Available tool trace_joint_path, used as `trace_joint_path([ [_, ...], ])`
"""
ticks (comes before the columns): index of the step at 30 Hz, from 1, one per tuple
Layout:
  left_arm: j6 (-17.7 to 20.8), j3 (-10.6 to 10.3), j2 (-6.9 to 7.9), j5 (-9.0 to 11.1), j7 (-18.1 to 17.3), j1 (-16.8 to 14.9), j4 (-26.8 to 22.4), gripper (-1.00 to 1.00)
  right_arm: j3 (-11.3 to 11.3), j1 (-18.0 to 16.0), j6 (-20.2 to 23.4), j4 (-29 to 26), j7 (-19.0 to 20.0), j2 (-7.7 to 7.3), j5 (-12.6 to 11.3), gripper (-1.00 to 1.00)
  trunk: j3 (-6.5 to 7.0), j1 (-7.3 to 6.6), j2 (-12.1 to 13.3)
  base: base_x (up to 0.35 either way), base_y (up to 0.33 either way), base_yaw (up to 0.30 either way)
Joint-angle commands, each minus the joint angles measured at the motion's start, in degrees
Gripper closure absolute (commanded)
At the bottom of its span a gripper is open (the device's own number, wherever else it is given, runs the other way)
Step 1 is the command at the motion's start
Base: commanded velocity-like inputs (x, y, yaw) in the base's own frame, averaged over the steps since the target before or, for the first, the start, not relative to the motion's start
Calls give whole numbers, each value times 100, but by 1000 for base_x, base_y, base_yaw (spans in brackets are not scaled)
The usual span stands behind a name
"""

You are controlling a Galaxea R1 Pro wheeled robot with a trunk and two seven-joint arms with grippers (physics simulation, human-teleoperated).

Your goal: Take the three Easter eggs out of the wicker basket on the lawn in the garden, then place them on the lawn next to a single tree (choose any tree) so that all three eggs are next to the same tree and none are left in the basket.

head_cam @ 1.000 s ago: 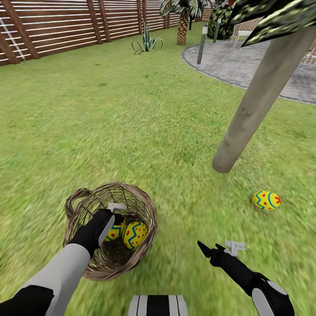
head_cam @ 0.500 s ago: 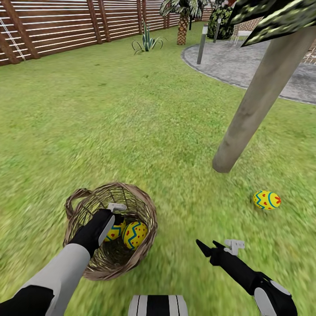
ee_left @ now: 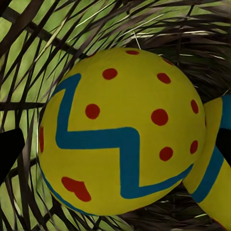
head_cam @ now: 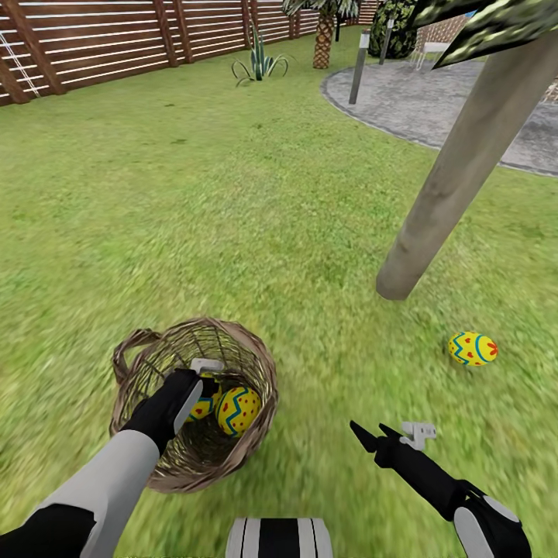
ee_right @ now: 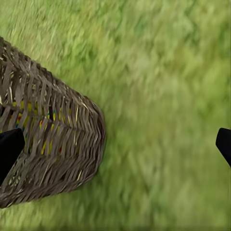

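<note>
Camera pitch shifts slightly between half a second ago and now: fence, patio and tree trunk [head_cam: 457, 163] all slide together in the head view, so this reads as head motion, not object motion. Arms barely differ. Left gripper [head_cam: 203, 385] stays sunk inside the wicker basket [head_cam: 252, 353], against the two Easter eggs there; the nearer-to-rim egg [head_cam: 239, 410] is clear, the other egg [head_cam: 203, 404] sits half behind the fingers. Left wrist view: one egg [ee_left: 122, 130] sits between two dark fingertips [ee_left: 9, 151] at the frame sides, second egg [ee_left: 214, 159] touching it. Fingers look spread around the egg, not yet pressed on it; contact cannot be confirmed. Right gripper [head_cam: 370, 435] hovers low over the lawn [head_cam: 194, 209] just beside the basket, fingers wide, holding nothing. Third egg [head_cam: 473, 349] lies on the grass near the trunk base.

Judgement: one of three delivered; second grasp is in hand, closure pending.
</note>
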Motion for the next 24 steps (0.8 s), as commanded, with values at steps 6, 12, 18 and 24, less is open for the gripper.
trace_joint_path([
  [6,17,-22,3,56,45,-2,-6,-100,-7,-2,48,-4,11,3,-44,-100,-70,7,-6,0,0,0],
  [12,15,-22,3,56,63,-2,-6,-100,-5,-2,62,4,11,3,-37,-100,-137,14,-10,0,0,0],
  [18,15,-22,3,56,70,-2,-6,-100,-8,-2,72,5,11,3,-35,-100,-137,14,-10,0,0,0],
  [24,15,-22,3,56,68,-2,-6,-100,-8,-2,74,5,11,3,-35,-100,-225,25,-15,0,0,0],
])
